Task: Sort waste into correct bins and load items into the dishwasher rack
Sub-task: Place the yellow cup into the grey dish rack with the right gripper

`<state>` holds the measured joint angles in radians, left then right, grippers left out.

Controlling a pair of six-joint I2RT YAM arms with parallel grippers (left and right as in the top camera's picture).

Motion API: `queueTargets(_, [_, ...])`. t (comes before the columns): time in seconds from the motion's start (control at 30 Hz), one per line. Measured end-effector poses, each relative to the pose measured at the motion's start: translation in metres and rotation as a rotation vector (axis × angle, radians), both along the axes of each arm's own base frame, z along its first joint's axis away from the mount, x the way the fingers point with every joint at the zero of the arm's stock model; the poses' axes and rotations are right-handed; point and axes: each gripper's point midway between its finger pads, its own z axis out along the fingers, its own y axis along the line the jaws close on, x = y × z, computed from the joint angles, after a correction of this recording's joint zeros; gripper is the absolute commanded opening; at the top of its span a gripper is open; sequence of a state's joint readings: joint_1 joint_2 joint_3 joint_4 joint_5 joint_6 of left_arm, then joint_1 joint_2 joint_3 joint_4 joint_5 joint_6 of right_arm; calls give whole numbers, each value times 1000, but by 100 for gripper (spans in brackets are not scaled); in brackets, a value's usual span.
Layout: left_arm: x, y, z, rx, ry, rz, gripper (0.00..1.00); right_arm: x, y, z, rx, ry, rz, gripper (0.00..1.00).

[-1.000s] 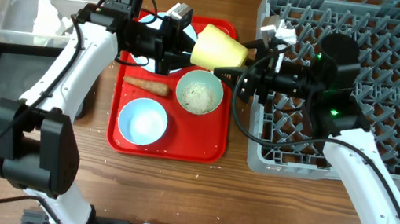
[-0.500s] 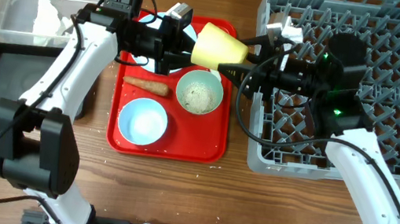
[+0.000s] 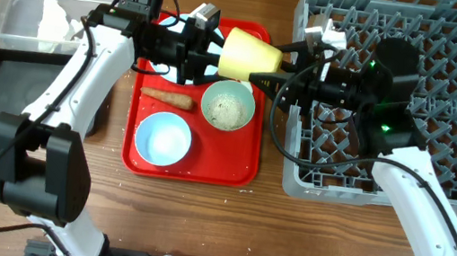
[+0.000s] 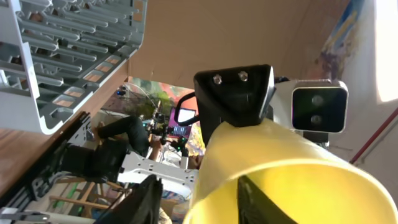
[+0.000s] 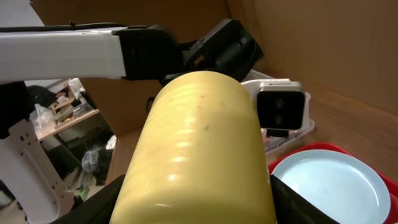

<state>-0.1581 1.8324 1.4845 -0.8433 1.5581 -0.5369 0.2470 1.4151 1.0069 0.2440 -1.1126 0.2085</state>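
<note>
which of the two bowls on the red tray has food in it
The green bowl, beside the yellow cup, holds pale crumbs. The blue bowl nearer the front is empty.

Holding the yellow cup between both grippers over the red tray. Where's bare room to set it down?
Free: the dishwasher rack pegs right of the right arm, and bare wood below the red tray. Crowded: the tray, with the green bowl, blue bowl and carrot-shaped stick; the yellow cup hangs above it.

light: even, bright overhead | shadows: soft | wrist views: background blurred (window glare top right, left wrist)
</note>
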Motion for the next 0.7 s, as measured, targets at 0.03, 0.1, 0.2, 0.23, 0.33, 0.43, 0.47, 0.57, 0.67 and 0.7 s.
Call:
queueTargets(0.03, [0, 0, 0, 0, 0, 0, 42, 0, -1, 0, 1, -1, 3, 60])
queueTargets(0.1, [0, 0, 0, 0, 0, 0, 43, 1, -4, 1, 3, -3, -2, 59])
queueTargets(0.2, [0, 0, 0, 1, 0, 0, 45, 8, -19, 1, 6, 2, -24, 59])
queueTargets(0.23, [0, 0, -1, 5, -1, 2, 45, 11, -26, -1, 5, 14, -38, 58])
queueTargets(0.33, [3, 0, -7, 38, -6, 15, 45, 20, -48, -11, -3, 93, -91, 53])
queueTargets(0.43, [9, 0, -22, 124, -20, 50, 44, 27, -68, -26, -14, 207, -157, 53])
queueTargets(0.47, [12, 1, -29, 166, -28, 67, 44, 30, -76, -33, -23, 252, -189, 53])
queueTargets(0.57, [22, 7, -52, 308, -49, 124, 44, 33, -91, -53, -64, 359, -283, 53])
queueTargets(0.67, [36, 20, -81, 494, -80, 200, 44, 30, -102, -66, -131, 420, -390, 53])
queueTargets(0.7, [40, 25, -89, 544, -87, 220, 44, 27, -107, -66, -157, 426, -431, 53])
